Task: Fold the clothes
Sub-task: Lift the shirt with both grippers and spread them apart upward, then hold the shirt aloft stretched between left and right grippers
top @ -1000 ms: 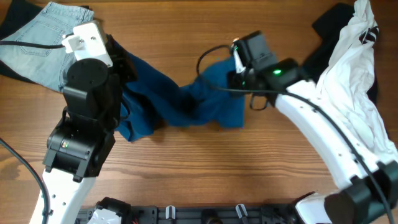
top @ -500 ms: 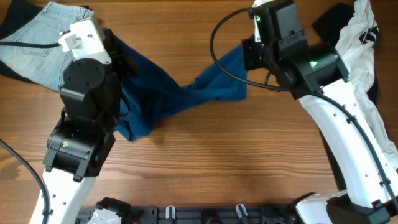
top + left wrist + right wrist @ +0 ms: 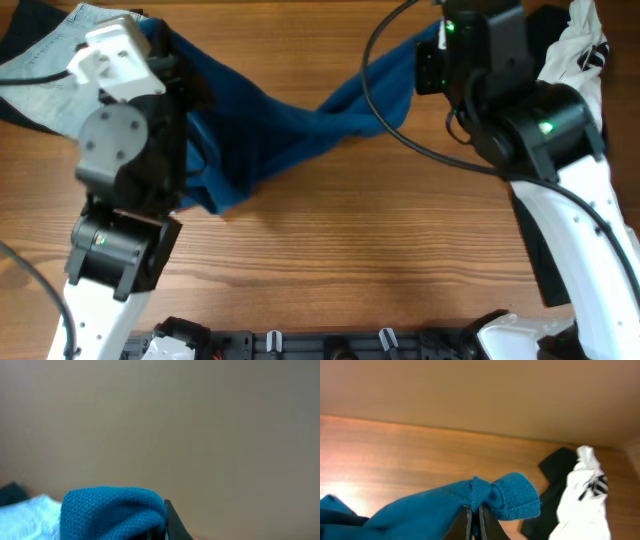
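The teal-blue shirt [image 3: 270,130] hangs stretched between my two grippers, sagging in the middle, with its lower part bunched beside the left arm. At the shirt's left end my left gripper [image 3: 172,62] is shut on a fold of the fabric; in the left wrist view the teal cloth [image 3: 112,512] bulges over the one dark finger that shows [image 3: 172,525]. My right gripper [image 3: 432,62] holds the right end. In the right wrist view its fingers [image 3: 465,521] pinch a bunched corner of the shirt [image 3: 510,495] above the wooden table [image 3: 395,455].
Pale-blue jeans [image 3: 55,70] lie at the far left corner, partly under the left arm. A white garment [image 3: 590,90] with black cloth [image 3: 540,30] is heaped along the right side, also seen as white garment [image 3: 582,495] in the right wrist view.
Both arms have risen, the right one also moving further right. The shirt has been pulled out longer between them and lifted off the table.
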Robot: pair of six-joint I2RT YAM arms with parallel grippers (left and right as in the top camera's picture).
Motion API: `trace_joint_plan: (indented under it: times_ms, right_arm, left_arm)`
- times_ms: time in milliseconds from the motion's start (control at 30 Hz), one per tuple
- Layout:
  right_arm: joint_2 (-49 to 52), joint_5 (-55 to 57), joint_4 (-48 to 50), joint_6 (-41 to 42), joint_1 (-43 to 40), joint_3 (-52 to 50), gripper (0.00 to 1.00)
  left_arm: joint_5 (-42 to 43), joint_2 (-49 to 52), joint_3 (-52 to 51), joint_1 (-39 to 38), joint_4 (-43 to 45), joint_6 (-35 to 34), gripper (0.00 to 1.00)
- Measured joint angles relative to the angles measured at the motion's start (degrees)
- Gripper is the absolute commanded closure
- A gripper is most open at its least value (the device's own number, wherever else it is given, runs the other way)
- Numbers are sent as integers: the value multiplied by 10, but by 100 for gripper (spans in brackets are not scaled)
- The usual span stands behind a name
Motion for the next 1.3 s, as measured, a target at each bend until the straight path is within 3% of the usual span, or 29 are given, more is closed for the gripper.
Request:
trace_joint_plan:
  times_ms: [533, 1100, 1300]
  right_arm:
    - [-129, 56, 34, -43, 0, 0, 96]
    - [-231, 106, 63, -90, 0, 4, 95]
    - [-235, 109, 60, -99, 0, 5, 96]
  left_arm:
    - [-13, -153, 0, 0, 16, 36, 96]
    - [-12, -165, 0, 0, 27, 37, 96]
    - [-11, -167, 9, 0, 38, 84, 96]
